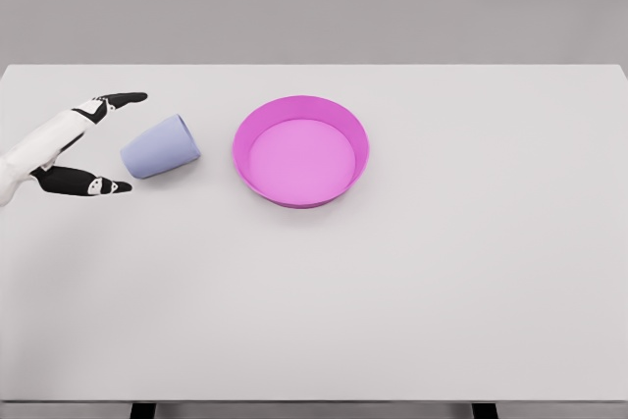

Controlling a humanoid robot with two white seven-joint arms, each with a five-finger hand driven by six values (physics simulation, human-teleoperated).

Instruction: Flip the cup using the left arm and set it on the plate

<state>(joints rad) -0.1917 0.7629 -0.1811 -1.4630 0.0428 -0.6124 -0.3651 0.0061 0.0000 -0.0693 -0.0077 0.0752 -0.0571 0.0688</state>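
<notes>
The cup (160, 147) is a pale lavender-blue one, and it lies on its side on the white table (392, 291). It rests just beside the left hand (71, 144), on the side where the fingers point, and it sits in front of the gap between the upper finger and the lower one. One end of the cup is turned to the hand and the other end to the plate; which end is the open mouth I cannot tell. I see a small gap between the fingertips and the cup, so the hand does not touch it.

The left hand comes in from the left edge of the picture. Its fingers (122, 99) are spread wide, with dark tips; one reaches above the cup and another (98, 184) reaches below it. The hand holds nothing.

Farther from the hand, past the cup, stands the plate (252, 180). It is a round magenta dish with a raised rim, and its inside is bare. The cup lies between the hand and the plate, near the plate but apart from its rim.

The table carries all these things, and a grey wall is behind it.
</notes>
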